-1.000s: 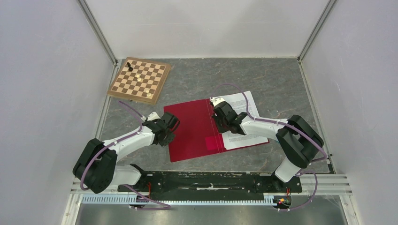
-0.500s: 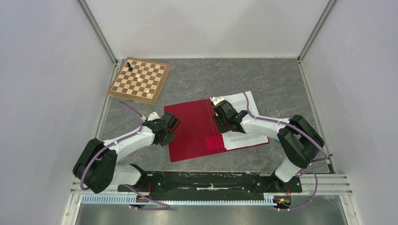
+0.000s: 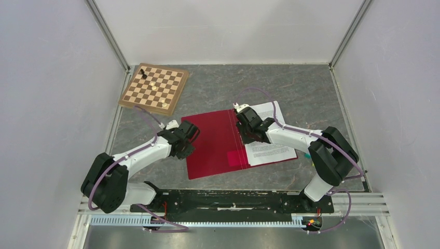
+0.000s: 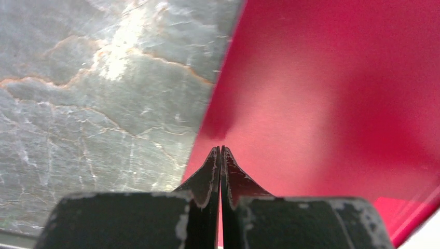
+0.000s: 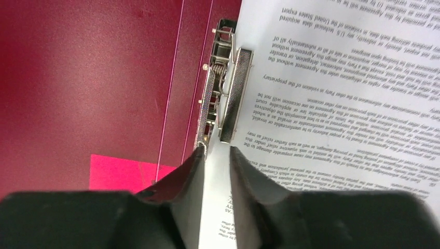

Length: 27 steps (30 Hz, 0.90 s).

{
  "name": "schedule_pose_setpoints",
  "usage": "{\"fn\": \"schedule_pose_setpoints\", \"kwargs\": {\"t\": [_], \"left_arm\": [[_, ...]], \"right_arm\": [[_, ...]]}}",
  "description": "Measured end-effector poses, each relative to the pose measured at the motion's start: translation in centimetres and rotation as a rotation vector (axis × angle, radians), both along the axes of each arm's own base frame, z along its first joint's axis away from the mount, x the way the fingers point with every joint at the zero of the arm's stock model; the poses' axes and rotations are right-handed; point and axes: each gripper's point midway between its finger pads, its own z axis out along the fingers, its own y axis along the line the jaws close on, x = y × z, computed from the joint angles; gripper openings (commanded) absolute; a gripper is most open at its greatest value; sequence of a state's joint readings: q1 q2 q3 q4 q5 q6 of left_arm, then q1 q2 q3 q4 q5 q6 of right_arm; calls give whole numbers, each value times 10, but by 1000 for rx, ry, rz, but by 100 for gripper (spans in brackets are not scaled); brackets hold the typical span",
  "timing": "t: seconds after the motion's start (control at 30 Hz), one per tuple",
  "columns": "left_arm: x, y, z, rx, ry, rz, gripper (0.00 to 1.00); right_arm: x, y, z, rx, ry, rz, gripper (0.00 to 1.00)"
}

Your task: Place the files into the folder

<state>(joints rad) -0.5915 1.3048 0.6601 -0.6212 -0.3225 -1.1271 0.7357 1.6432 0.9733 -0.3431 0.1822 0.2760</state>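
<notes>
The red folder [image 3: 212,148] lies open on the table, and its inside fills the right half of the left wrist view [image 4: 337,93]. The files [image 3: 270,145], printed white sheets, lie on its right half with their edge beside the metal clip [image 5: 228,93]. My left gripper [image 3: 191,136] is shut, with its tips [image 4: 221,149] over the folder's left edge. My right gripper [image 3: 246,136] points down at the spine. Its jaws [image 5: 216,149] are a little apart over the edge of the files [image 5: 337,78], just short of the clip. A pink patch [image 5: 124,171] shows on the folder [image 5: 93,78].
A brown-and-white chessboard [image 3: 154,88] with a few pieces lies at the far left corner. White walls with metal posts close in the grey marbled table [image 4: 104,104] on three sides. The arm bases and a black rail run along the near edge.
Both grippers have risen slightly. The right one has moved a little along the spine. The folder and the sheets have not moved.
</notes>
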Motion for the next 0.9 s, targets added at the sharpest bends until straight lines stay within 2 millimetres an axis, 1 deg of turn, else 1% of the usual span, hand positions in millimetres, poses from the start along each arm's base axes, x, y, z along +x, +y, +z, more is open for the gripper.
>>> {"fn": "schedule_pose_setpoints", "kwargs": {"t": [0.03, 0.07, 0.13, 0.27, 0.33, 0.4, 0.53, 0.6, 0.8, 0.9], "left_arm": [[3, -3, 5, -7, -4, -18, 3], [6, -6, 9, -12, -11, -32, 6], [15, -13, 21, -25, -41, -66, 16], [29, -21, 47, -57, -104, -119, 32], [36, -19, 57, -66, -131, -133, 38], [41, -14, 62, -77, -140, -130, 43], [47, 2, 62, -90, -122, -126, 50], [48, 6, 61, -105, -113, -133, 53], [52, 5, 56, -151, -88, -179, 55], [53, 5, 53, -162, -87, -188, 56]], "right_arm": [[1, 1, 1, 1, -5, -2, 36], [3, 0, 3, -4, -12, -2, 39], [5, 0, 5, -14, -25, -4, 39], [6, 4, 8, -30, -50, -1, 39], [6, 7, 7, -37, -54, 5, 39], [6, 10, 5, -47, -56, 10, 39], [7, 14, -2, -72, -58, 13, 39], [9, 14, -5, -82, -58, 10, 38], [12, 18, -16, -114, -55, 10, 29], [12, 20, -19, -127, -63, 14, 28]]}}
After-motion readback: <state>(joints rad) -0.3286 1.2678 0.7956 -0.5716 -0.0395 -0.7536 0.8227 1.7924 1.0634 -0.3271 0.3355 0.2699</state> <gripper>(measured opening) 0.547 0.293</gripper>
